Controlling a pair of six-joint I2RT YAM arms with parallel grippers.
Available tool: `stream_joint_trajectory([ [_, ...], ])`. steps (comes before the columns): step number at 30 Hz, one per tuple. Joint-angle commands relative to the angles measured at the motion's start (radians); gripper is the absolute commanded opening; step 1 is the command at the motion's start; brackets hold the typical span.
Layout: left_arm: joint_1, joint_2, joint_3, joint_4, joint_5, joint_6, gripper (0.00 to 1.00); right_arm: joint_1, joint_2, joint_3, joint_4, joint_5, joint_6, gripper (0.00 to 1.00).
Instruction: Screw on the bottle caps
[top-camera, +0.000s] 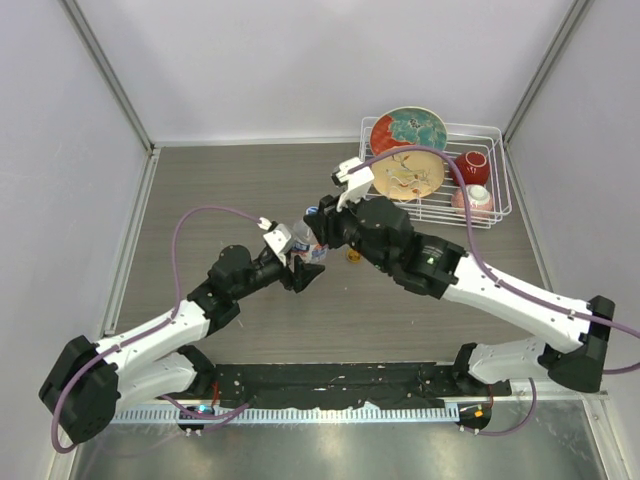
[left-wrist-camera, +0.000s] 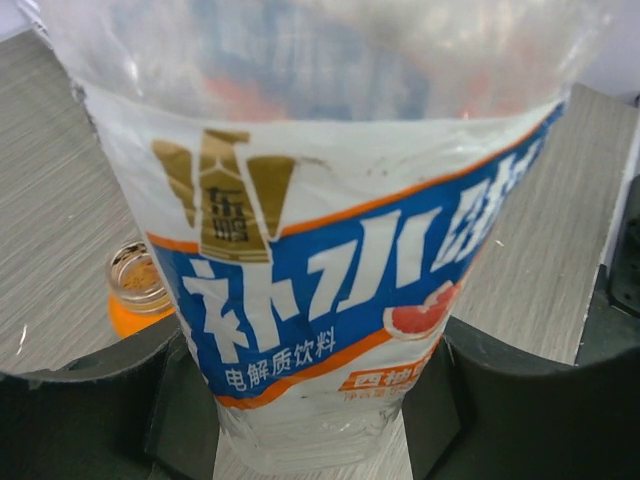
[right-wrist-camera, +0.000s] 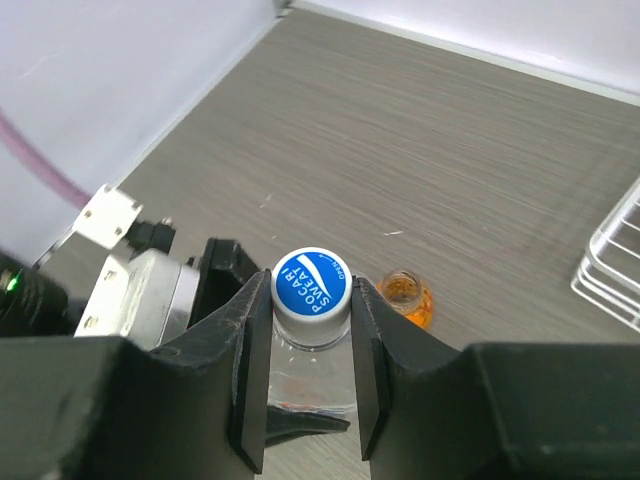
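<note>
Where the two arms met near the tabletop's middle, the small clear plastic bottle (left-wrist-camera: 320, 250) with a blue, white and orange label stood upright, its blue-topped white round cap (right-wrist-camera: 310, 285) on the neck; the left gripper (left-wrist-camera: 310, 400), reaching low from the near-left corner, clamped its lower body; the right gripper (right-wrist-camera: 310, 312), angled down from the near-right corner, pinched the cap's sides; the squat open orange bottle (right-wrist-camera: 408, 298) stood just beside.

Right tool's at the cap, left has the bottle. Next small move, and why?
Probably twist the right tool clockwise to tighten: it pinches the cap, which sits on the bottle, and the left tool clamps the bottle's body.
</note>
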Motion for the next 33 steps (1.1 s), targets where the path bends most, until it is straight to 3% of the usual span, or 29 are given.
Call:
stream_joint_trajectory([
  [1,0.000,-0.023,0.030,0.136,-0.021,0.034,0.00,0.108,0.110,0.034,-0.178,0.497,0.127,0.01],
  [7,0.001,-0.031,0.014,0.151,-0.023,0.028,0.00,0.182,0.226,0.141,-0.246,0.710,0.190,0.01],
  [12,0.000,-0.037,0.010,0.151,-0.034,0.028,0.00,0.202,0.272,0.204,-0.251,0.732,0.193,0.01],
  [13,0.000,-0.039,0.007,0.151,-0.035,0.028,0.00,0.202,0.273,0.210,-0.249,0.731,0.188,0.02],
  [14,0.000,-0.040,0.007,0.150,-0.035,0.030,0.00,0.202,0.270,0.228,-0.248,0.708,0.179,0.11],
  [19,0.000,-0.043,-0.007,0.144,-0.012,0.027,0.00,0.196,0.169,0.218,-0.160,0.509,0.063,0.41],
  [20,0.001,-0.048,-0.009,0.141,0.003,0.021,0.00,0.189,0.145,0.196,-0.122,0.460,0.053,0.43],
  [23,0.004,-0.057,-0.021,0.139,0.061,0.008,0.01,0.104,0.024,0.118,-0.065,0.093,0.030,0.48],
  [28,0.006,-0.062,-0.033,0.136,0.105,-0.002,0.03,-0.101,-0.118,0.034,-0.071,-0.341,-0.005,0.55],
  [33,0.006,-0.057,-0.030,0.128,0.128,-0.007,0.04,-0.167,-0.139,0.040,-0.106,-0.508,-0.079,0.66],
])
